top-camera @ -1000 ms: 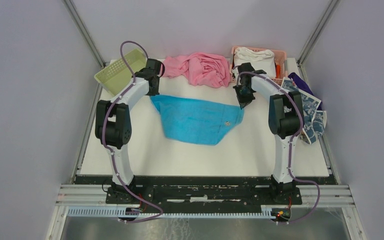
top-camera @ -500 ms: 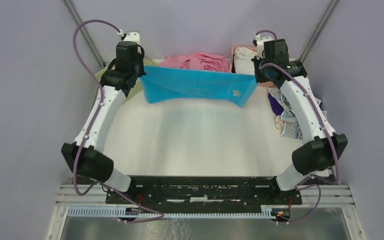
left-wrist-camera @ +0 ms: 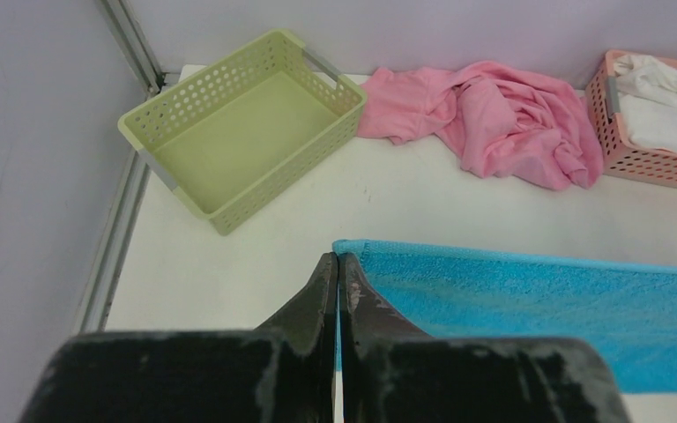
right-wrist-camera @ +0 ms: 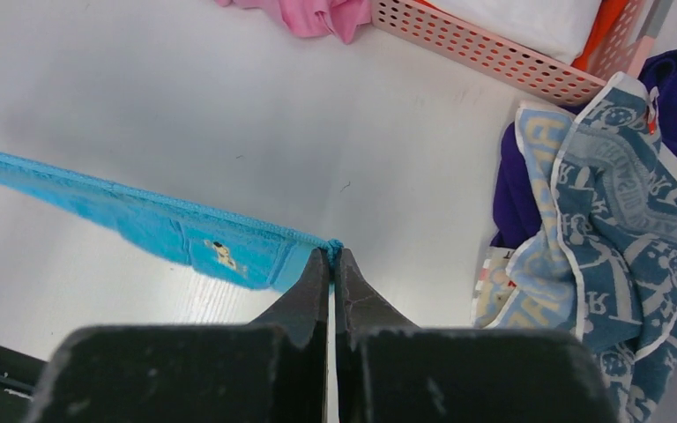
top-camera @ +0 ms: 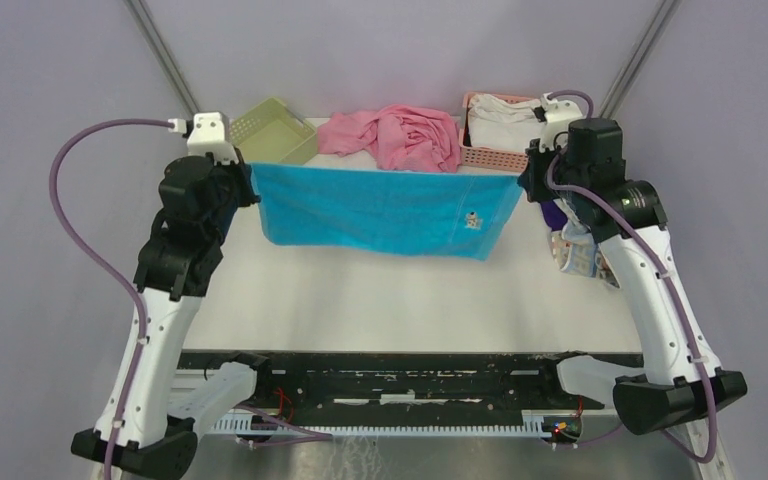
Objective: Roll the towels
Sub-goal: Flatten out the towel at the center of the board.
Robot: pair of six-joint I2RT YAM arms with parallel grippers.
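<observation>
The plain bright blue towel (top-camera: 385, 210) hangs stretched flat in the air between my two grippers, above the white table. My left gripper (top-camera: 247, 180) is shut on its left top corner (left-wrist-camera: 357, 251). My right gripper (top-camera: 525, 182) is shut on its right top corner (right-wrist-camera: 331, 248); a small printed figure (right-wrist-camera: 221, 255) shows near that corner. The grey-blue towel with white print (right-wrist-camera: 621, 203) lies crumpled at the table's right edge, also seen in the top view (top-camera: 585, 255). The cream lettered towel is barely visible beneath it.
A green basket (top-camera: 272, 130) stands at the back left. A large pink cloth (top-camera: 400, 138) lies at the back middle. A pink basket (top-camera: 490, 155) with a white cloth (top-camera: 505, 115) stands at the back right. A dark purple cloth (right-wrist-camera: 516, 189) lies under the printed towel.
Both arms rose from the table with the blue towel, lifting it off the surface. They have since drawn nearer and wider, pulling the towel taut and flat.
</observation>
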